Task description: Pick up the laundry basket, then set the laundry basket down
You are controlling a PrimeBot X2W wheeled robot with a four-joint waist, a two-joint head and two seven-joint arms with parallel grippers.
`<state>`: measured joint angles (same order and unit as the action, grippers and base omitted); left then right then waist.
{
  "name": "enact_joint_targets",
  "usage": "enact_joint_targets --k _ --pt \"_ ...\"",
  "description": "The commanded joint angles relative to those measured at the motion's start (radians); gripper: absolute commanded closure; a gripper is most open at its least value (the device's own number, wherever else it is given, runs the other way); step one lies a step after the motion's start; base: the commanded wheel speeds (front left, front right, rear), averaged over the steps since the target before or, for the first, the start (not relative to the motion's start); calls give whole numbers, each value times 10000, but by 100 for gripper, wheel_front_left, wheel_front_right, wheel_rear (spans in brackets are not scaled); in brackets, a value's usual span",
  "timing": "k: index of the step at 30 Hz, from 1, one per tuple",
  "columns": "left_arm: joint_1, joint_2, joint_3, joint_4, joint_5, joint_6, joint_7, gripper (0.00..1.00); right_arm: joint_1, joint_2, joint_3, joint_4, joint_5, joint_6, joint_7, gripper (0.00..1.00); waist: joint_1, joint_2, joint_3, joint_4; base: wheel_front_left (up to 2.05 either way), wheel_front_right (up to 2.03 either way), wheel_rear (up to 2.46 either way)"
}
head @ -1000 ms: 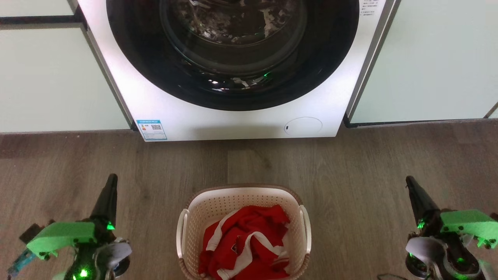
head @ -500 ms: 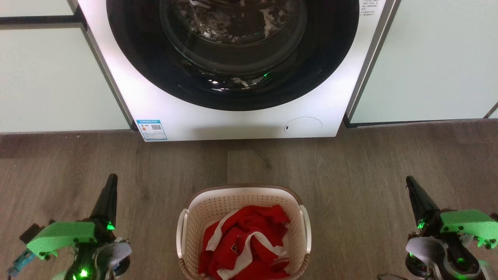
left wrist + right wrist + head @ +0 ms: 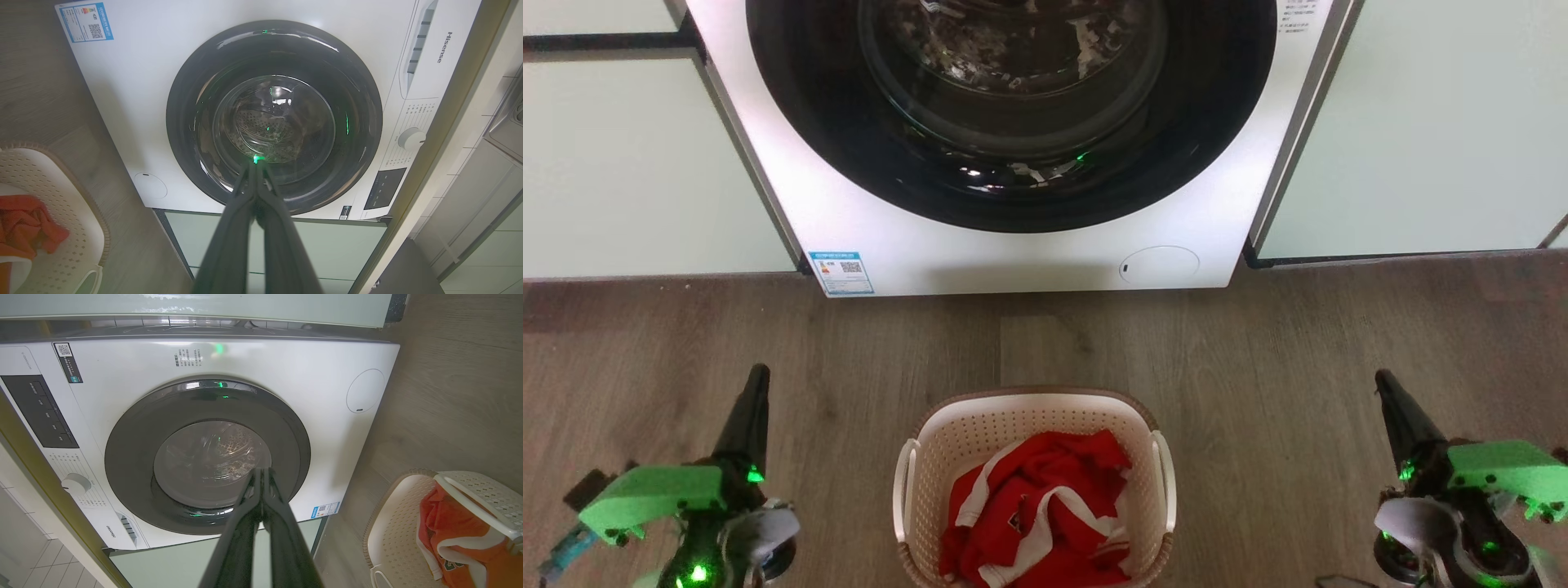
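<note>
- Across the last second nothing has shifted in the head view. The basket, both arms and the camera sit just as they did in the two earlier pictures.
- For the task this means a standstill. The scene fits either a pause ahead of the lift or a rest after the basket has been put back down, and the pictures do not settle which.
- The cream-white perforated plastic laundry basket (image 3: 1013, 420), rounded-rectangular with a brown woven-look rim, stands upright on the grey-brown wood-look floor (image 3: 1258, 343). It is centred before the white front-loading washing machine (image 3: 890, 245), and a bare strip of floor separates it from the floor's far edge at the machine's foot.
- Its two white side handles (image 3: 900, 490) stand free, with nothing gripping them.
- A crumpled red and white garment (image 3: 1037, 506) lies inside, below the rim.
- The left hand (image 3: 757, 376) hovers well apart from the basket on its left, and its wrist view shows the fingers pressed together on nothing (image 3: 256, 163).
- The right hand (image 3: 1382, 377) hovers equally far off on the other side, its fingers likewise together and empty (image 3: 261, 471).
</note>
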<state>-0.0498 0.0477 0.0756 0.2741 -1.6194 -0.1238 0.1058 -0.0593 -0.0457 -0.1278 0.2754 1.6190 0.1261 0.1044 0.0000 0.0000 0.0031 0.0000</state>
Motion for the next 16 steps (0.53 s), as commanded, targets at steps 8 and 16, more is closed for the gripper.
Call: enact_joint_targets --k 8,16 --pt "-580 48 360 -291 91 -69 57 100 -484 -68 162 -308 -87 46 70 100 0 0 0 0 0 0 0" --pt "-580 46 364 -291 94 -69 60 100 -484 -65 158 -308 -90 46 73 100 0 0 0 0 0 0 0"
